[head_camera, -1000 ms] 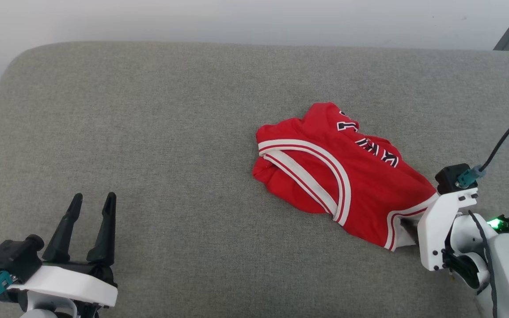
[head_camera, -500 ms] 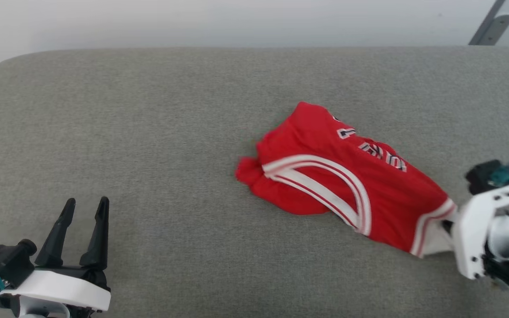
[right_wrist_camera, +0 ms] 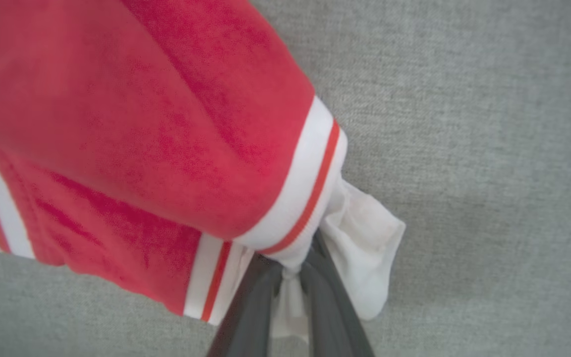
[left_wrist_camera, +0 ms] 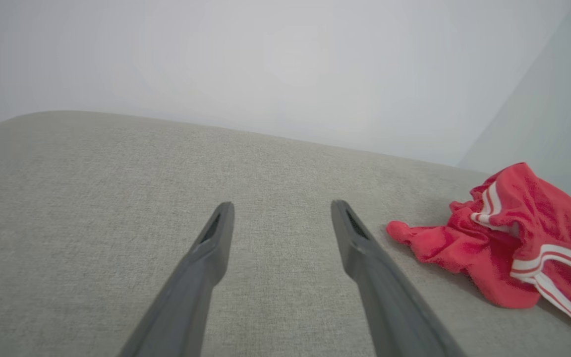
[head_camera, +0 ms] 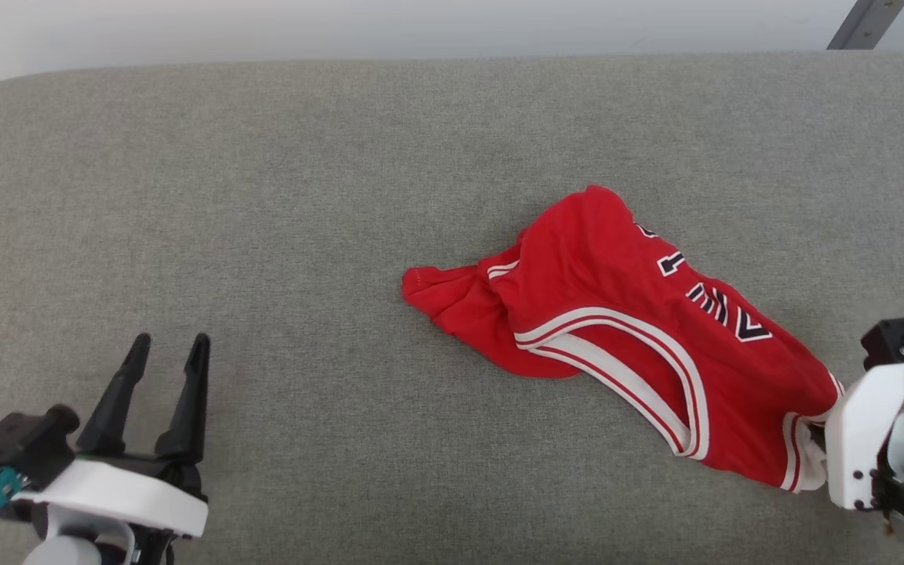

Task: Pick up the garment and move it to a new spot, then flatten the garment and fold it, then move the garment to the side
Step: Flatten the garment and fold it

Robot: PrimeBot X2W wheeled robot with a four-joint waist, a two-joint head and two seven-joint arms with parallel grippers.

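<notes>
Pinching the garment (head_camera: 617,314) by its white sleeve, right tool (right_wrist_camera: 289,272) clenched, left tool (head_camera: 168,343) spread wide, well apart from it.

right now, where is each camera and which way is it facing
head view: up on the head, looking forward and down at the grey cushion and garment; left end effector lower left, right end effector lower right.
left wrist view: on the left wrist, looking along its open fingers across the cushion.
right wrist view: looking down its shut fingers at the pinched white sleeve.
All three share the garment.
</notes>
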